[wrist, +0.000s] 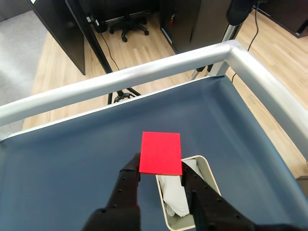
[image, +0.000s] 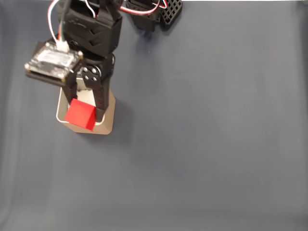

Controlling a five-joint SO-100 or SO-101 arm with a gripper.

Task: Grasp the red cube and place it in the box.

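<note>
1. Red against black: the red cube (image: 80,115) sits pinched between the two dark fingers of the gripper (image: 85,111), which are closed only as far as the cube's width. The wrist view shows a finger pressed to each side of it (wrist: 160,153).
2. In my judgement the main risk is a drop onto the rim. In the fixed view the cube hangs over the near edge of the box (image: 109,126), its lower corner looking close to the wall, so opening now could let it catch the rim and tip outside.
3. The cube also looks turned relative to the box's mouth, which could wedge it on a corner.
4. The box shows white lining (wrist: 174,197) crumpled inside in the wrist view; that could hold the cube high.
5. Around the box lies the dark blue table cover (image: 207,144), with a silvery rail (wrist: 144,72) beyond it.
</note>
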